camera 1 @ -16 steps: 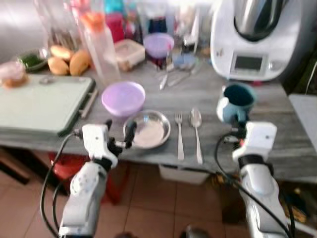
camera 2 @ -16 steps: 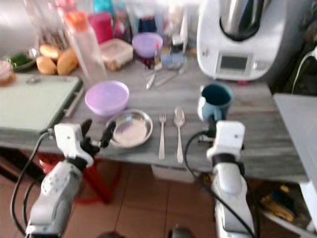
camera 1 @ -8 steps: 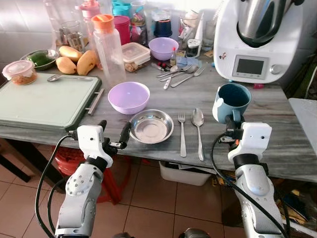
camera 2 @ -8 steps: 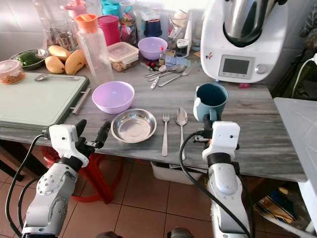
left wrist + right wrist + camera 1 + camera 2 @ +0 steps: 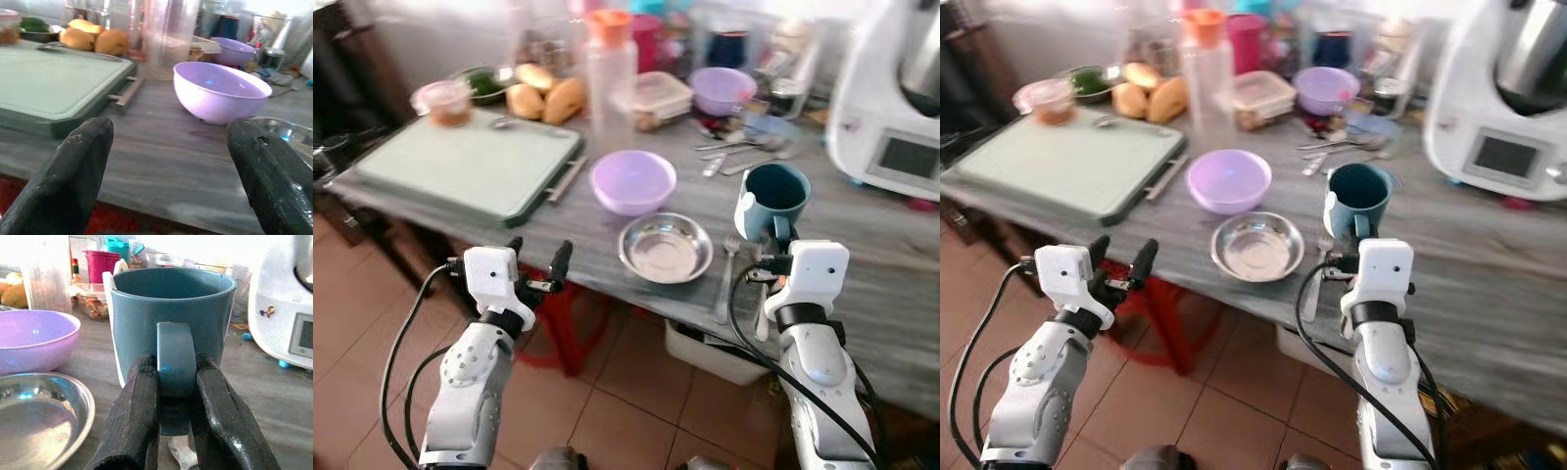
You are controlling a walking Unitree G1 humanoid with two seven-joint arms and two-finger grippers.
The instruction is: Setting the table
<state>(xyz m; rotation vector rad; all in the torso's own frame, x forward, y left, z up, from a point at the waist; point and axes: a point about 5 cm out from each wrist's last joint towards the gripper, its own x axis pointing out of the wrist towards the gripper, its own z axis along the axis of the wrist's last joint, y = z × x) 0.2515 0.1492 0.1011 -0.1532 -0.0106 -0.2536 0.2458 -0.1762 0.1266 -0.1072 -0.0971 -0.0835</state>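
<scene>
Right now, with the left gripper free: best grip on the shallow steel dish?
Pinch the near rim of the shallow steel dish from the table's front edge. It lies flat with a thin raised lip; the lilac bowl crowds its far side. The left gripper hangs open off that edge.

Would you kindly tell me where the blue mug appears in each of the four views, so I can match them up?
Left eye view: blue mug right of centre, just above the right hand.
Right eye view: mug right of centre, above the same arm.
Left wrist view: not in it.
Right wrist view: mug centre, its handle pinched between the black fingers.
Shared landmark: the purple bowl, also at.
</scene>
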